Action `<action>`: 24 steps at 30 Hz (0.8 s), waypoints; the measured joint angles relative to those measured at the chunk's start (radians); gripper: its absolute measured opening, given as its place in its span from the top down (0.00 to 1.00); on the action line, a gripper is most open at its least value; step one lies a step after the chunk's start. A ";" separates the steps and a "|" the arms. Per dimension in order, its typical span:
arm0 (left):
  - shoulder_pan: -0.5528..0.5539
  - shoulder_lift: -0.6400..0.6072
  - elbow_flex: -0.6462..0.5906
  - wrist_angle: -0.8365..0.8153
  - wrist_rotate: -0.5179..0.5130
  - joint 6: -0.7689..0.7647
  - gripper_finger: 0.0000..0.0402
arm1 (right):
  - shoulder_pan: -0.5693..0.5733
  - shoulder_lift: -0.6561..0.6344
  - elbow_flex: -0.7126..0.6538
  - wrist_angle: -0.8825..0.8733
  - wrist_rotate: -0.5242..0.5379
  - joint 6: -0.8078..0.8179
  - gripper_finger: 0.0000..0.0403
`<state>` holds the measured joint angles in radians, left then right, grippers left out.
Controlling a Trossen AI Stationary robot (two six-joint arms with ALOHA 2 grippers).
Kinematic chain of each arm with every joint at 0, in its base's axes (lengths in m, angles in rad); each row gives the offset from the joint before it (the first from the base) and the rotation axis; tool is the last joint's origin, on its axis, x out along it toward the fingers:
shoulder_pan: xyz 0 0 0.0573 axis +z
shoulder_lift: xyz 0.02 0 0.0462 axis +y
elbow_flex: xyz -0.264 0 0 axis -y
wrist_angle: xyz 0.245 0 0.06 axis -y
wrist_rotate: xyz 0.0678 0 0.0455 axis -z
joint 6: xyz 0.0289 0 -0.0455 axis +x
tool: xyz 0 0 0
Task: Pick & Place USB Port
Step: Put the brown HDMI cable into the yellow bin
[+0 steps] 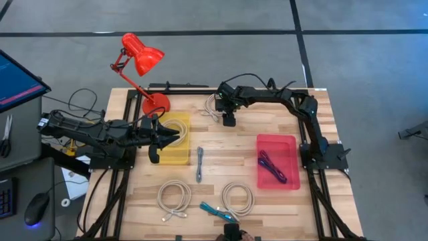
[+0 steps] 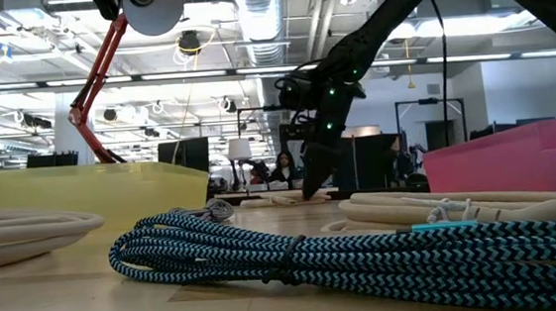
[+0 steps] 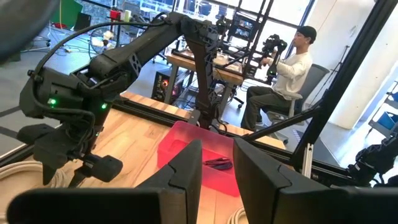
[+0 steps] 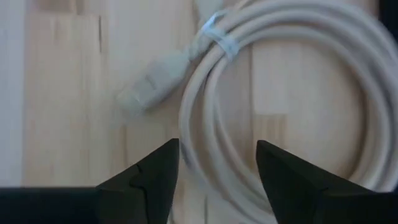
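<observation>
I have the right gripper (image 1: 229, 121) low over the white cable coil (image 4: 273, 93) at the counter's (image 1: 221, 150) far edge, well beyond the pink bin (image 1: 277, 161), with its jaws apart and empty and the coil's near strand lying between them. The coil rests flat on the wood with its plug (image 4: 144, 87) pointing off to one side, just clear of the jaws. My left gripper (image 1: 155, 138) hangs over the yellow bin (image 1: 175, 142), across the counter from the pink bin, its jaws apart and empty too.
</observation>
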<state>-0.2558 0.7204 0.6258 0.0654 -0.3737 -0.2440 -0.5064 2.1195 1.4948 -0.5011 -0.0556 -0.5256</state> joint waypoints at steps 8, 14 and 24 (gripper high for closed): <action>0.000 0.000 0.000 0.000 -0.027 0.000 0.78 | -0.002 -0.002 0.001 -0.030 -0.005 0.003 0.78; 0.000 0.000 0.000 0.000 -0.027 0.000 0.78 | -0.003 -0.007 0.003 -0.059 -0.011 0.003 0.97; 0.000 0.000 0.000 -0.001 -0.026 0.000 0.78 | 0.013 -0.043 -0.002 -0.079 0.003 0.082 1.00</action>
<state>-0.2558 0.7208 0.6258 0.0647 -0.4000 -0.2440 -0.4936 2.0763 1.4925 -0.5803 -0.0530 -0.4436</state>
